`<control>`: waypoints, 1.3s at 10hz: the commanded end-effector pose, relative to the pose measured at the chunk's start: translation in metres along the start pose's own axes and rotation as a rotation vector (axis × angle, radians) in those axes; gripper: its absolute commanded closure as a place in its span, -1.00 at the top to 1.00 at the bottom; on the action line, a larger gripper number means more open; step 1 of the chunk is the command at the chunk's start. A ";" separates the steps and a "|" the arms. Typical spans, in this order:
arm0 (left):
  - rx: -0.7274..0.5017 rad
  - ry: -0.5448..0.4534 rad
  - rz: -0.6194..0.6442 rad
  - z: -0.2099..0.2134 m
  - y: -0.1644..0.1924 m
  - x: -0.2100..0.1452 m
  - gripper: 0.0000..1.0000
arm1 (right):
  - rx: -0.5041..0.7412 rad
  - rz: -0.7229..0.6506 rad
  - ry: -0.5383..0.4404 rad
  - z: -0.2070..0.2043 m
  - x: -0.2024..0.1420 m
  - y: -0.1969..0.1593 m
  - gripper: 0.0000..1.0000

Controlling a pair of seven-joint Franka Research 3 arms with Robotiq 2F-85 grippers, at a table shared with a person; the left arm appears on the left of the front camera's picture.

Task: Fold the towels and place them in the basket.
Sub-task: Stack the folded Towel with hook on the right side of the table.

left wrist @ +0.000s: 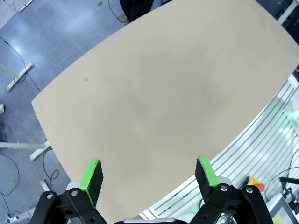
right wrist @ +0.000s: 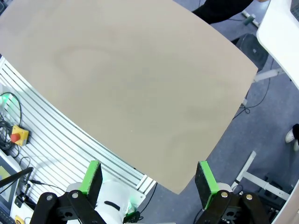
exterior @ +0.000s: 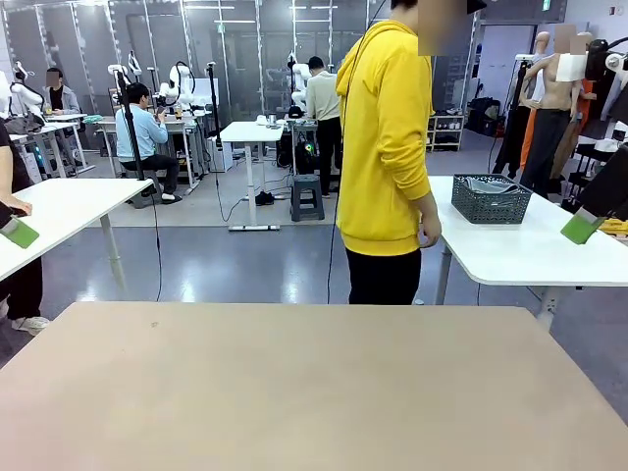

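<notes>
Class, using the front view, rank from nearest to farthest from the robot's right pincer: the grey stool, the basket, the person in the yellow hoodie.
From the right pincer:
1. basket, on the white side table, right.
2. person in the yellow hoodie, centre.
3. grey stool, farther back, left of centre.

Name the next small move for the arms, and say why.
Probably hold both arms still: the basket sits on the white side table by the person, not on the beige table. Both grippers, left and right, are open.
</notes>
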State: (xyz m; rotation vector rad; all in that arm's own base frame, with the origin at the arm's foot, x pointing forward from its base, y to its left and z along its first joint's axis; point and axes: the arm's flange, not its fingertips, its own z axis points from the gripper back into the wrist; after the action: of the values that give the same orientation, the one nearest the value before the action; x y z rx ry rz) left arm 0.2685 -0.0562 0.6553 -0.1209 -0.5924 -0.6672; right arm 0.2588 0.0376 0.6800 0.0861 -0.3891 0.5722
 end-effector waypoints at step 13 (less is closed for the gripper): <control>0.003 0.001 -0.002 0.002 0.000 0.003 1.00 | -0.002 0.006 -0.010 -0.002 -0.002 -0.001 1.00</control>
State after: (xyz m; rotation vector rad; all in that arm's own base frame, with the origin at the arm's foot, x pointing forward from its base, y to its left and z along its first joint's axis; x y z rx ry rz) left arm 0.2685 -0.0562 0.6553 -0.1209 -0.5924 -0.6672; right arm 0.2588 0.0376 0.6800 0.0861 -0.3891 0.5722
